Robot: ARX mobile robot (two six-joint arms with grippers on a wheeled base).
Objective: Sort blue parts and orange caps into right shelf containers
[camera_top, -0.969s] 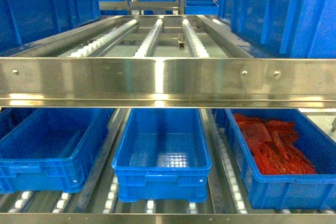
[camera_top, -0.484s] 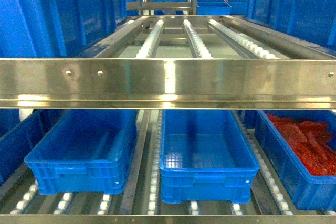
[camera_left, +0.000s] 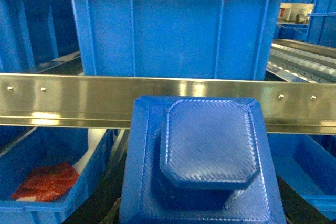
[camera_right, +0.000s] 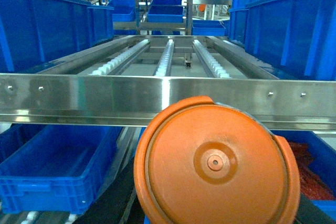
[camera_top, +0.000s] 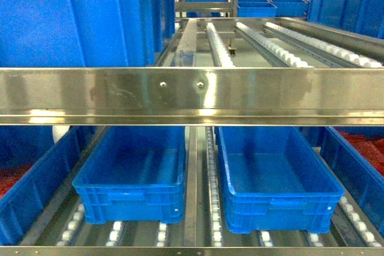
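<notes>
Head view: a steel shelf rail (camera_top: 192, 94) spans the frame. Below it, on roller tracks (camera_top: 210, 208), sit two empty blue crates: the left crate (camera_top: 129, 199) at 7 o'clock and the right crate (camera_top: 279, 205) at 5 o'clock, just beside each other with a roller lane between. A further crate (camera_top: 360, 172) at 4 o'clock shows a sliver of red contents at its far edge. Another crate (camera_top: 30, 190) at 8 o'clock also shows red contents. Neither gripper appears in this view.

Left wrist view: a blue part (camera_left: 202, 161), a square plate with a raised octagonal boss, fills the 6 o'clock region, in front of the rail. The fingers of the left gripper are not visible; cannot tell how far they are apart or whether they grip the part. A tall blue bin (camera_left: 173, 24) stands on the upper shelf at 12 o'clock. At 8 o'clock, a lower crate (camera_left: 31, 208) holds a red packet (camera_left: 47, 182).

Right wrist view: an orange cap (camera_right: 215, 163), round with a small centre dimple, sits at 6 o'clock, in front of the rail. The fingers of the right gripper are hidden; grip state cannot be told. An empty blue crate (camera_right: 52, 169) lies at 8 o'clock on the lower shelf. The upper roller shelf (camera_right: 168, 56) runs toward 12 o'clock.
</notes>
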